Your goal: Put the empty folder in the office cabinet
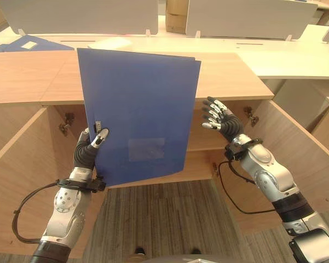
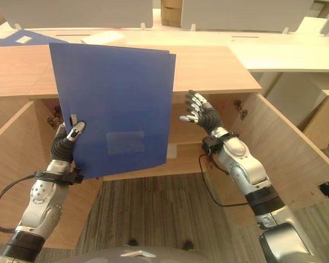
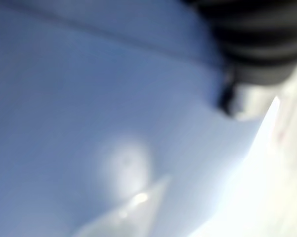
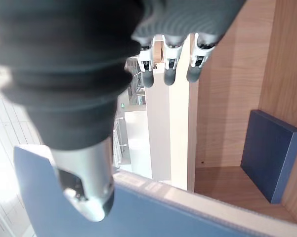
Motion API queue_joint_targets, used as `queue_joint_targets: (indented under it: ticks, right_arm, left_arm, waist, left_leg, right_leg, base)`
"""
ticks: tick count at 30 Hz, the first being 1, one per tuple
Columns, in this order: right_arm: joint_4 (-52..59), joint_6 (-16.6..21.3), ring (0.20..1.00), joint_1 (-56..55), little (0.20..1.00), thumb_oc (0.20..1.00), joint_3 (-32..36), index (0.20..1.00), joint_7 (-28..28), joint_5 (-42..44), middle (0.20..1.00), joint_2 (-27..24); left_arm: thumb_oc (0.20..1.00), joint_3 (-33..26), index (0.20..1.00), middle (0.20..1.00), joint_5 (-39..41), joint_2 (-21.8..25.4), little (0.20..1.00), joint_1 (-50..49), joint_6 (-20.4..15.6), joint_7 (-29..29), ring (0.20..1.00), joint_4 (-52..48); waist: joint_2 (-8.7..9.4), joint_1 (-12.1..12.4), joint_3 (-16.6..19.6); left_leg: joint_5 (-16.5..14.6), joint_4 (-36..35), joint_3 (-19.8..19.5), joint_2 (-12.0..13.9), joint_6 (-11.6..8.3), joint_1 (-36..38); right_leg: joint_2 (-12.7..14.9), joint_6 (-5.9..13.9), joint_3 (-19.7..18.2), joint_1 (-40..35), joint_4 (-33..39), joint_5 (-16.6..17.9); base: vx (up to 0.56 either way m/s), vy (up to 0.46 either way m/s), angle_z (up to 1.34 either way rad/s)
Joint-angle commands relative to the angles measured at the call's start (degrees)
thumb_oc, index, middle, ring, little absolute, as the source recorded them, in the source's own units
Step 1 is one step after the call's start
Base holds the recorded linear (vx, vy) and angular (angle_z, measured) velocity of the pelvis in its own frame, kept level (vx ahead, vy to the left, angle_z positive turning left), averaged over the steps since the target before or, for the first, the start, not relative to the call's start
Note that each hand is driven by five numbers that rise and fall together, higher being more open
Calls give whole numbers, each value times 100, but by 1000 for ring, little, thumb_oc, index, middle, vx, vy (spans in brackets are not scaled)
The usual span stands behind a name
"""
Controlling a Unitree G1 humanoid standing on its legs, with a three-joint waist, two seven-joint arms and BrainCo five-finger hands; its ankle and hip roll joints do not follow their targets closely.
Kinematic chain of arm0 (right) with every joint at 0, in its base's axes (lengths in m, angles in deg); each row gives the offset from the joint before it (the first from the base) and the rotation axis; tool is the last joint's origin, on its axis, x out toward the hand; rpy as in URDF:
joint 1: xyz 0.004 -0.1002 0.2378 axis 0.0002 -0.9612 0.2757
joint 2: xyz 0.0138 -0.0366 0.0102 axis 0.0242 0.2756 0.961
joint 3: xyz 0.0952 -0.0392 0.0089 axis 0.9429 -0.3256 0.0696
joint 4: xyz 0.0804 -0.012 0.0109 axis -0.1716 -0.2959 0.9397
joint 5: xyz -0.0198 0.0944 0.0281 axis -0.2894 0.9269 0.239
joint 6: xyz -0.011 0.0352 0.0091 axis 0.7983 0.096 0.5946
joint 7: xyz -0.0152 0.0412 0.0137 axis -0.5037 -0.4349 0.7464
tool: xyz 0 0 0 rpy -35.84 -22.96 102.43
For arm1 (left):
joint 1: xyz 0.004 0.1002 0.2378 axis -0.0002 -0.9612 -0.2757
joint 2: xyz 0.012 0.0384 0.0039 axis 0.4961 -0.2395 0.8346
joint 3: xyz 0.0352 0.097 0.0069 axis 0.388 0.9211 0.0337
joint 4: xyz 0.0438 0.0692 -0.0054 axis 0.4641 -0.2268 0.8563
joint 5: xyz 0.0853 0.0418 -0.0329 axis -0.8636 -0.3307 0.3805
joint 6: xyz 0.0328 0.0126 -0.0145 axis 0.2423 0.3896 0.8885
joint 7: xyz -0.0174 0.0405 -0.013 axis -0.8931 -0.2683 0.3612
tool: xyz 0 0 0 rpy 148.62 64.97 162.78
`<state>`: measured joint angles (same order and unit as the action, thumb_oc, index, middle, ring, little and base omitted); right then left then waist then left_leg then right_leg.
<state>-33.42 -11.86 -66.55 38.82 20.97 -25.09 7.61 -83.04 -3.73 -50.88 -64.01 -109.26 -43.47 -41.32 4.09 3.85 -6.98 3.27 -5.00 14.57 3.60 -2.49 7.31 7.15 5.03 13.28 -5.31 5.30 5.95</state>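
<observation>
Left eye view: I see the blue folder (image 1: 139, 112) held upright in the middle of the frame, in front of the open office cabinet (image 1: 295, 148), its top edge level with the cabinet's wooden top.
Left hand: my left hand (image 1: 93, 143) sits at the lower left of the frame and grips the folder by its left edge, the thumb pressed on the front face and the fingers hidden behind the sheet.
Right hand: my right hand (image 1: 219, 118) is right of centre, just beside the folder's right edge and apart from it, fingers spread and relaxed, holding nothing.
Folder relative to hands: the folder stands above the left hand and rises well over it; the right hand is level with the folder's lower half.
Cabinet: both doors stand swung open, one at the left edge and one at the right of the frame; the folder hides most of the inside.
Right wrist view: I see the right hand's fingers (image 4: 170, 69) straight before the cabinet's wooden inside, where a dark blue box (image 4: 269, 155) leans at the right of the frame; the folder's edge crosses the bottom.
Left wrist view: blue sheet up close, details too blurred to tell.
Background: another blue folder (image 1: 30, 44) lies on the table (image 1: 284, 52) at the upper left, behind the cabinet.
</observation>
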Motion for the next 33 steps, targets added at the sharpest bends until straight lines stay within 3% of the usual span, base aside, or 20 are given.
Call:
queue_joint_targets:
  ticks: [1,12,20,21,22,23,29,30,31,32,33]
  right_arm:
    - [340,68,1000,497,1000,1000,87,1000,-103,280,1000,-151]
    - [140,-108,1000,952,1000,1000,-448,1000,-489,439,1000,365]
    - [-65,-126,1000,1263,1000,1000,-717,1000,-874,444,1000,716]
    - [-86,-116,868,1294,868,868,-747,868,-910,405,868,749]
    - [-97,-111,410,1315,410,410,-758,410,-948,351,410,764]
    - [-143,-67,200,1343,200,200,-767,200,-966,248,200,764]
    - [-149,74,200,1227,200,200,-721,200,-929,-227,200,665]
    - [-157,119,200,1202,200,200,-717,200,-917,-285,200,636]
    - [-157,165,200,1162,200,200,-704,200,-900,-313,200,609]
    - [-152,224,200,1101,200,200,-676,200,-876,-416,200,594]
    - [-150,251,200,1081,200,200,-668,200,-864,-513,200,592]
  left_arm:
    - [200,278,200,200,-35,228,200,845,-397,-44,200,-131]
    - [200,724,200,200,-99,11,200,1214,-447,-134,200,-93]
    - [200,1248,200,200,-50,-167,200,1507,-219,-188,200,-110]
    - [200,1323,200,200,-53,-192,200,1522,-207,-211,200,-89]
    - [200,1369,200,200,-52,-207,200,1531,-187,-235,200,-76]
    - [200,1437,200,200,-48,-216,200,1522,-142,-288,200,-82]
    - [200,1417,200,200,-86,-213,200,1302,-333,-588,200,-15]
    - [423,1393,423,423,-86,-209,423,1280,-408,-697,423,-9]
    - [812,1353,812,812,-18,-208,812,1249,-475,-764,812,3]
    - [1000,1292,1000,1000,40,-219,1000,1211,-505,-819,1000,-7]
    - [1000,1272,1000,1000,43,-222,1000,1196,-517,-860,1000,-14]
  waist:
    - [-168,82,264]
    - [-186,102,281]
    - [-188,110,285]
    - [-188,109,279]
    - [-188,107,274]
    - [-186,107,270]
    - [-189,112,253]
    - [-191,113,251]
    - [-189,119,246]
    - [-188,123,238]
    - [-187,123,237]
  left_leg:
    - [-701,0,-404,74,66,154]
    - [-688,0,-391,95,44,151]
    - [-695,0,-390,100,46,163]
    - [-699,0,-387,101,46,165]
    - [-701,0,-383,101,47,167]
    - [-708,0,-382,101,50,172]
    - [-707,0,-385,88,54,167]
    - [-707,0,-385,87,56,165]
    - [-706,0,-391,86,60,163]
    - [-711,0,-403,84,64,159]
    - [-713,0,-408,83,65,158]
  right_leg:
    - [194,241,211,-243,-30,-531]
    - [176,218,224,-239,-30,-538]
    - [174,208,245,-256,-30,-544]
    - [173,208,243,-259,-30,-546]
    - [173,208,243,-260,-30,-548]
    - [171,207,244,-266,-30,-553]
    - [179,207,252,-268,-30,-552]
    - [183,204,257,-269,-30,-553]
    - [185,203,258,-269,-30,-550]
    - [185,199,255,-268,-30,-554]
    - [185,198,254,-268,-30,-556]
  base:
    - [0,0,0]
    - [0,0,0]
    - [0,0,0]
    - [0,0,0]
    - [0,0,0]
    - [0,0,0]
    - [0,0,0]
    - [0,0,0]
    - [0,0,0]
    - [0,0,0]
    - [0,0,0]
